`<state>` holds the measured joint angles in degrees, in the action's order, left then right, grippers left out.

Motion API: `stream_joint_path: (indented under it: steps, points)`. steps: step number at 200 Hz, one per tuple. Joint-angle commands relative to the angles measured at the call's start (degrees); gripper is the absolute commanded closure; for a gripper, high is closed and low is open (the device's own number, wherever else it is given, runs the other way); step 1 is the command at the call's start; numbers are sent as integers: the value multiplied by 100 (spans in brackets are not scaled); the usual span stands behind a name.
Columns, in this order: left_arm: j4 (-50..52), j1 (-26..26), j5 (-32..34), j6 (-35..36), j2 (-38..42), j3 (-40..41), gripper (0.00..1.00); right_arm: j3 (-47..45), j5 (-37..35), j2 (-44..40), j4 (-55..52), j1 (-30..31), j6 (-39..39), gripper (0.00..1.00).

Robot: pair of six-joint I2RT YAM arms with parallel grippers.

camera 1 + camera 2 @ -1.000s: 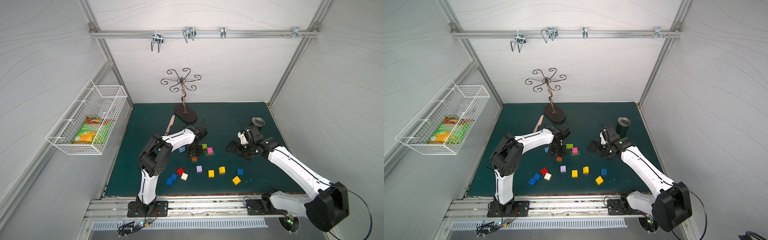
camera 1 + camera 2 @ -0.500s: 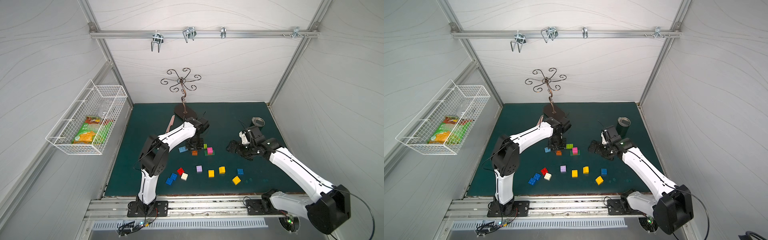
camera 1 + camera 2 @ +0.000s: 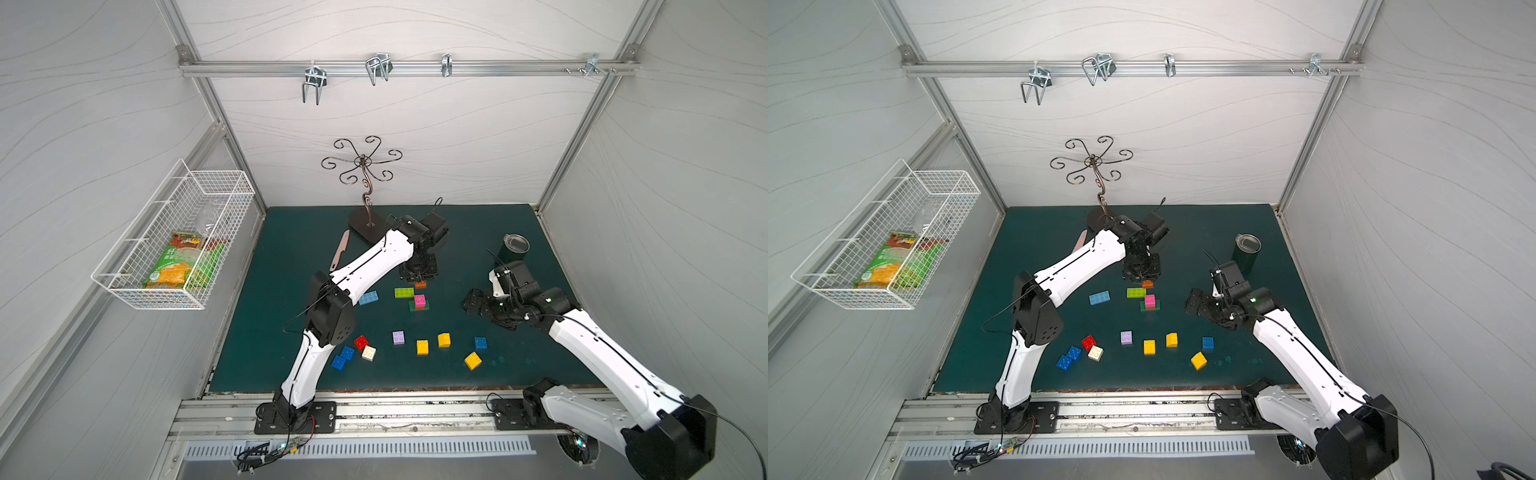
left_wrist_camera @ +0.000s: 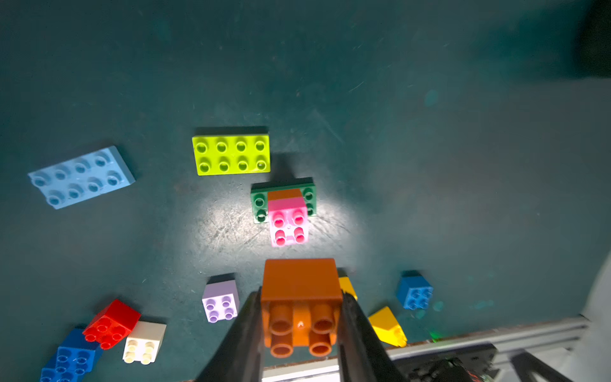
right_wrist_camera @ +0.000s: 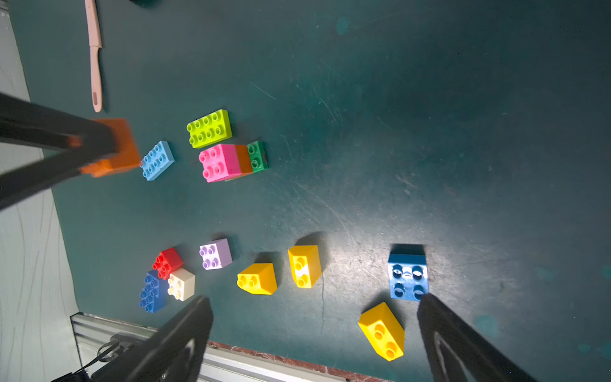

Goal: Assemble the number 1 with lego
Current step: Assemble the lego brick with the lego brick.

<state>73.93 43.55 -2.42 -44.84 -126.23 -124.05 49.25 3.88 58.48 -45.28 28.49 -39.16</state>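
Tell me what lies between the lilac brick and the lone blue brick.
Two yellow bricks separate the lilac brick and the blue brick, in both top views.

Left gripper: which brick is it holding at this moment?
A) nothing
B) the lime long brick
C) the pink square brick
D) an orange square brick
D: in the left wrist view the left gripper is shut on the orange square brick, its fingers pressed against two opposite sides. The pink square brick sits apart on its stack, and the lime long brick lies alone on the mat.
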Motion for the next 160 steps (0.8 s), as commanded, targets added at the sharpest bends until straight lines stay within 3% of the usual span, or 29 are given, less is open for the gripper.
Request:
stream_joint_path:
  steps: [1, 160]
  points:
    - [65, 29, -14, -22, -239, -46, 94, -29, -151, -170, -189, -35, -12, 1]
    - [-455, 101, -178, 45, -305, 501, 94, 92, -37, -47, -169, -72, 124, 1]
